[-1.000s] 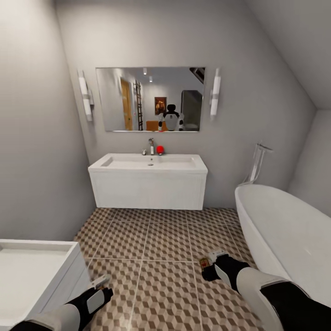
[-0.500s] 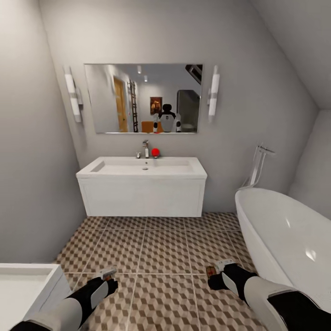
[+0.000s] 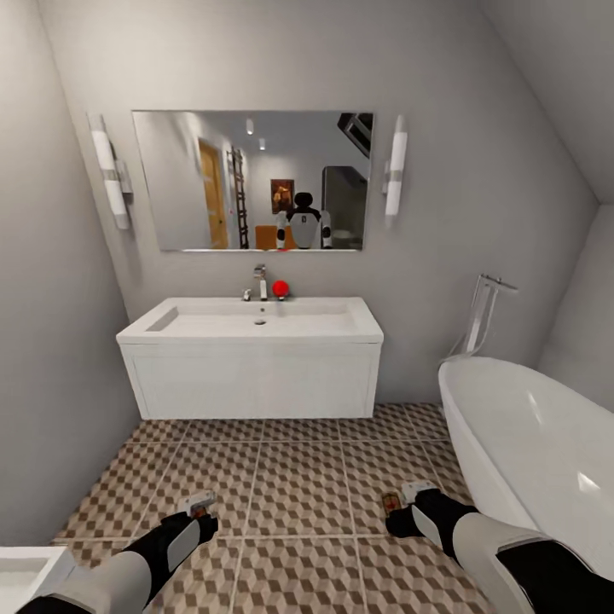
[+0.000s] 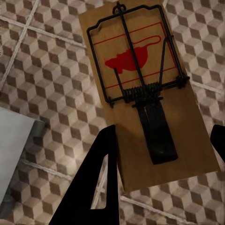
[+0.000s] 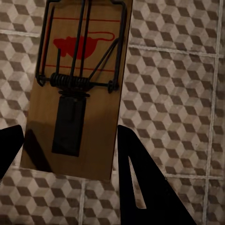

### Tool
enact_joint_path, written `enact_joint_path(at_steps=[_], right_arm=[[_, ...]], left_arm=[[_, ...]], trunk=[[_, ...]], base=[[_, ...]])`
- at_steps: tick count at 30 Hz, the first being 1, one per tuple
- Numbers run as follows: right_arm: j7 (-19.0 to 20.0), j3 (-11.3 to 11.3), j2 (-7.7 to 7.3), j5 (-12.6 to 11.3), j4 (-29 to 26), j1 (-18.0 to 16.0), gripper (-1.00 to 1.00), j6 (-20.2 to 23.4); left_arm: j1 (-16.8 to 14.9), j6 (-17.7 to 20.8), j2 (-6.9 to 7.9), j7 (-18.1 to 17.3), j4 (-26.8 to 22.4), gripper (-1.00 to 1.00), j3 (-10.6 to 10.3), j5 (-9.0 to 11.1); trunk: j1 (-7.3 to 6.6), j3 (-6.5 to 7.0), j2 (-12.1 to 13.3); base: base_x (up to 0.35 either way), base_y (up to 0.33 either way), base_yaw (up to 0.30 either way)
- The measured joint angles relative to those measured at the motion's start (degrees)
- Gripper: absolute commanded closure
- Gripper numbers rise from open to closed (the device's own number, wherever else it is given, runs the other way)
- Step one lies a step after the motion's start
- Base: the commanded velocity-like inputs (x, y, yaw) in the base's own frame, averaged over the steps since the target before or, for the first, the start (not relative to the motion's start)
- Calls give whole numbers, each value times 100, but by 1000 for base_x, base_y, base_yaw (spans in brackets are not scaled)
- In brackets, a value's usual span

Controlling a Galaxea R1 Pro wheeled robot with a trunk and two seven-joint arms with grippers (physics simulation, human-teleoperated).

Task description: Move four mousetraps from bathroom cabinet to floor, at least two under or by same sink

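The bathroom sink (image 3: 256,322) hangs on the far wall on its white vanity, with a chrome tap (image 3: 260,282) at its back edge and a small red object (image 3: 280,288) just beside the tap. Above the sink a wide mirror (image 3: 251,181) is flanked by two upright wall lights (image 3: 393,165). Toward the right arm's side of the sink stands the white oval bathtub (image 3: 529,452), well apart from the vanity.

Both arms reach forward over the bathroom floor (image 3: 290,477), in front of the sink and clear of it. The left end effector (image 3: 201,503) pinches a mousetrap (image 4: 145,89); in the left wrist view the wooden slab with its red mouse print, dark wire bar and spring sits between the two dark fingers (image 4: 91,187), with the cube-patterned tiles behind it. The right end effector (image 3: 401,501) likewise pinches a second mousetrap (image 5: 77,89), its board lying between that end effector's fingers (image 5: 140,183) over the tiles, on the side of the sink nearer the bathtub.

A corner of the white cabinet (image 3: 26,571) shows on the near side of the floor from the sink, just beside the left forearm.
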Motion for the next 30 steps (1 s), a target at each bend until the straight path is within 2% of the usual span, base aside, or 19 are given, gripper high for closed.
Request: enact_joint_path(at_steps=[4,7,12,17,22,24,30], right_arm=[[0,-1,1,5,0,0,100,-5],[-3,-1,-4,12,0,1,100,-9],[-13,4,-8,30,0,0,100,-5],[-119,9,-14,36,1,0,100,-3],[-427,12,-26,23,-4,1,100,-43],[-643,17,-73,14,-1,1,100,-339],[-748,6,-87,-1,1,2,100,-435]], left_arm=[[0,-32,43,2,50,100,9,12],[0,-122,163,-1,81,100,21,52],[0,-178,251,-5,91,100,27,76],[0,-191,270,-7,93,100,29,85],[0,-194,275,-10,86,100,29,89],[0,-192,269,-21,44,100,19,69],[0,-184,240,-22,13,100,15,42]], trunk=[[0,0,0],[0,0,0],[0,0,0],[0,0,0],[0,0,0],[2,0,0],[3,0,0]], base=[[319,0,-1],[311,0,0],[313,0,0],[320,0,0],[298,0,0],[68,0,0],[22,0,0]])
